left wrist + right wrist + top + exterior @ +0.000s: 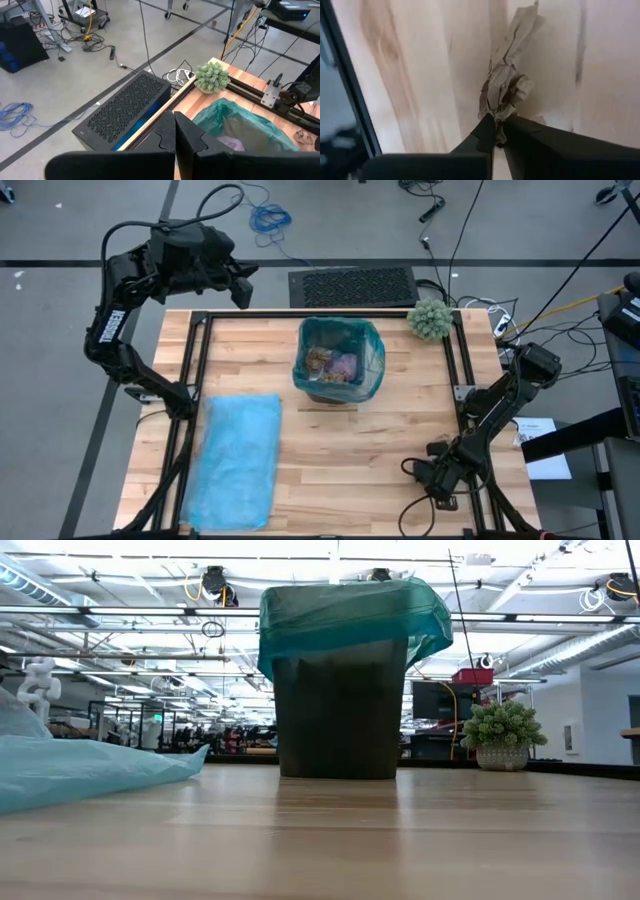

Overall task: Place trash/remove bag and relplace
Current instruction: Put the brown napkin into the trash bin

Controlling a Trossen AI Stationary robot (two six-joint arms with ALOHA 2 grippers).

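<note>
The right end effector [496, 131] pinches a crumpled brown paper wad [507, 80] low over the pale wooden counter [420, 75] (the left end effector [175, 142], pressed together, waits raised beyond the counter's far-left corner).

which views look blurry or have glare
Right wrist view: the paper wad pinched in the right gripper is soft, and so is the wood grain. Low view: bright ceiling lights wash out the background, leaving the bin dark. Left wrist view: the left gripper up close is blurred. High view: even light.
</note>
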